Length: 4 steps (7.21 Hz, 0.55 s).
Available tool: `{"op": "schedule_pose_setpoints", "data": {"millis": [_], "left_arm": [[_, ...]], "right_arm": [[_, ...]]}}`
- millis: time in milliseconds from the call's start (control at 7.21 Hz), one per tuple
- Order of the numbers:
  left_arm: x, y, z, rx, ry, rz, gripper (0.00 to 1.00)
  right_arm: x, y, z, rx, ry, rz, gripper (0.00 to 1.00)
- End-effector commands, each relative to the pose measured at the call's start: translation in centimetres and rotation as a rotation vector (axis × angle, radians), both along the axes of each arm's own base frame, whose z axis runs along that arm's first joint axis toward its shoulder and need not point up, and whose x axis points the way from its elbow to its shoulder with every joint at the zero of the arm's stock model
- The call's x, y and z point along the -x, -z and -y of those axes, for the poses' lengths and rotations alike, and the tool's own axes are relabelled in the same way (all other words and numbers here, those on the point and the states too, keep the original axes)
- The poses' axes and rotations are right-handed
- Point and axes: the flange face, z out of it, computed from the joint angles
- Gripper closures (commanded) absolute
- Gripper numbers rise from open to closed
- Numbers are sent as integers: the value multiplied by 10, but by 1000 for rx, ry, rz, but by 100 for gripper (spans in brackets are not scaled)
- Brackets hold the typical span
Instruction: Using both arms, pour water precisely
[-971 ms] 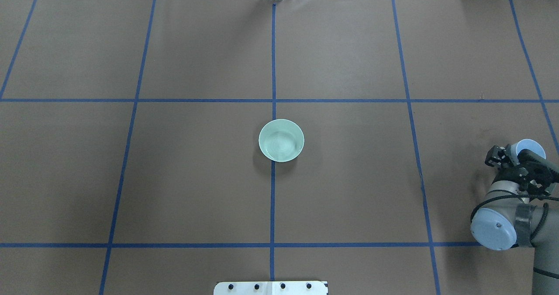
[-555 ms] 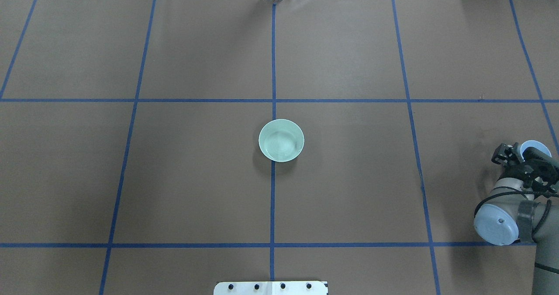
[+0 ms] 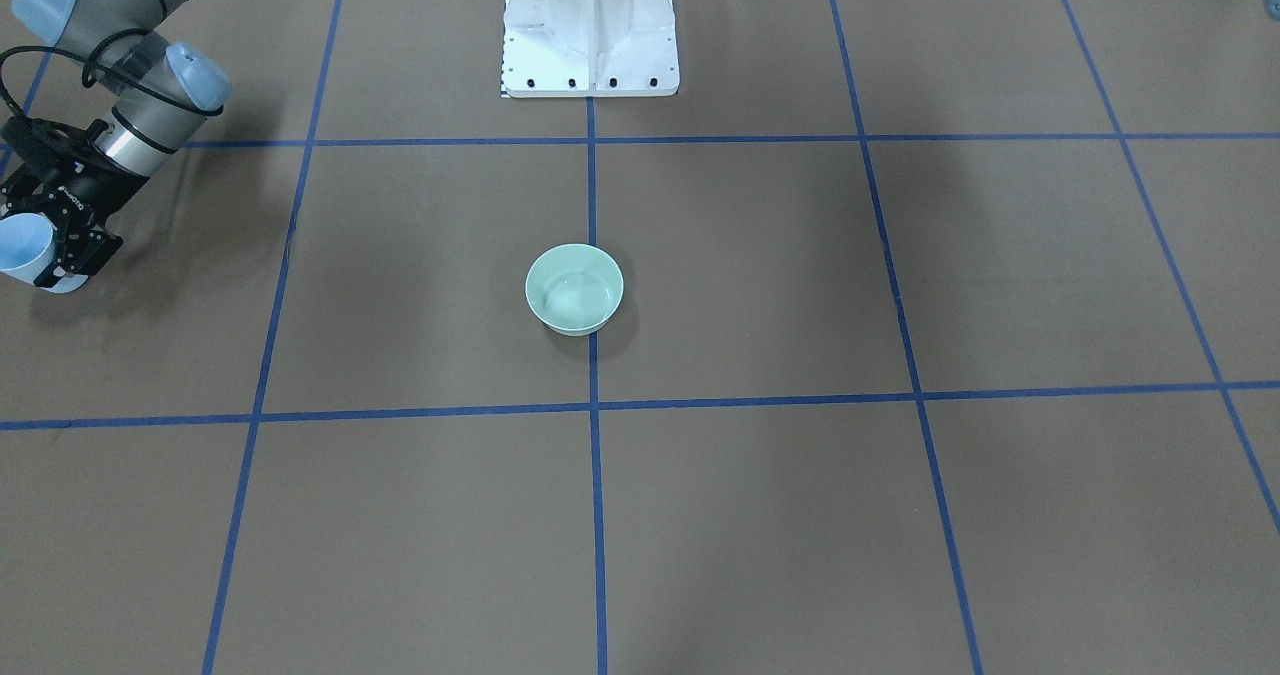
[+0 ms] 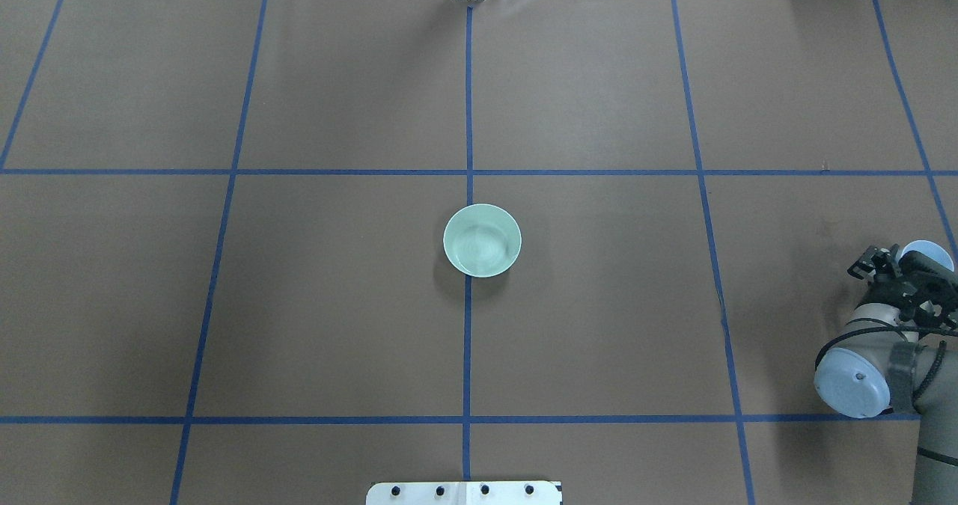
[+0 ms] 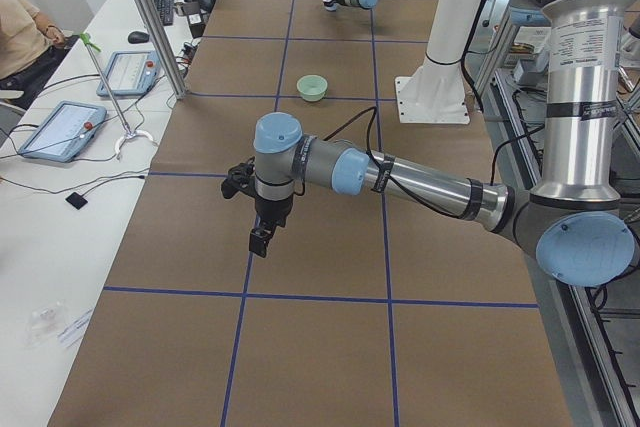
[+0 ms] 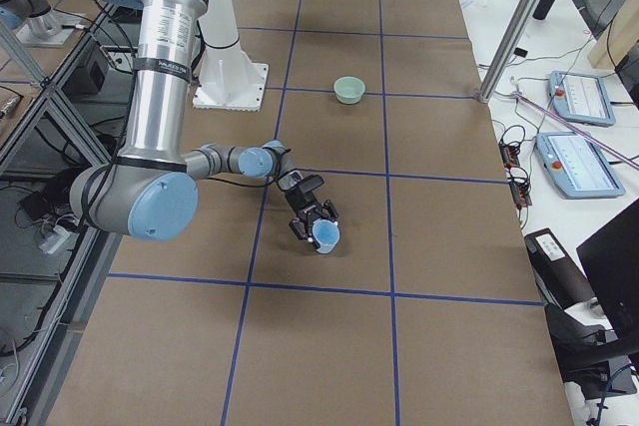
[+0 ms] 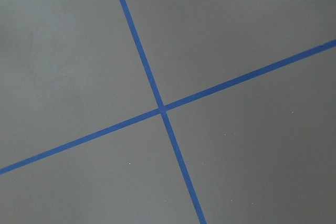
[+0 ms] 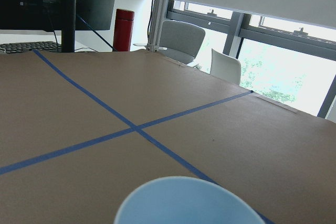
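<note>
Overhead exterior, blue cup (image 4: 930, 253) upright, mouth up

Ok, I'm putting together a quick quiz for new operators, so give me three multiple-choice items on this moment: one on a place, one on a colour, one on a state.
1. Where does the bowl stand?
A) on the blue tape line, mid-table
B) against the white pedestal
C) at a far corner

2. What colour is the cup?
A) red
B) pale blue
C) black

3. What are the right arm's fingers doing?
A) open over the bowl
B) closing on the cup
C) lying flat and empty

Answers:
1 A: the overhead view shows the bowl straddling the centre line.
2 B: the cup shows pale blue against the black fingers.
3 B: the fingers are closing on the cup, far from the bowl.
</note>
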Motion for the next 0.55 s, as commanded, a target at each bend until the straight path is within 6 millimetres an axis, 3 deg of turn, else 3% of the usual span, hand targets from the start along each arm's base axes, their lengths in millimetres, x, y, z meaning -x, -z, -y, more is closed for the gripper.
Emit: {"op": "schedule_pose_setpoints", "data": {"millis": [0, 139, 277, 416], "left_arm": [[1, -6, -1, 20, 3, 0, 0], [1, -13, -1, 81, 53, -6, 0], [5, -21, -4, 153, 124, -40, 0], [17, -44, -12, 228, 146, -140, 0]], "right_arm": [[-6, 2, 8, -30, -8, -16, 100], [-15, 6, 17, -17, 6, -39, 100], [-14, 28, 41, -20, -9, -21, 100], [7, 63, 68, -35, 11, 8, 100]]}}
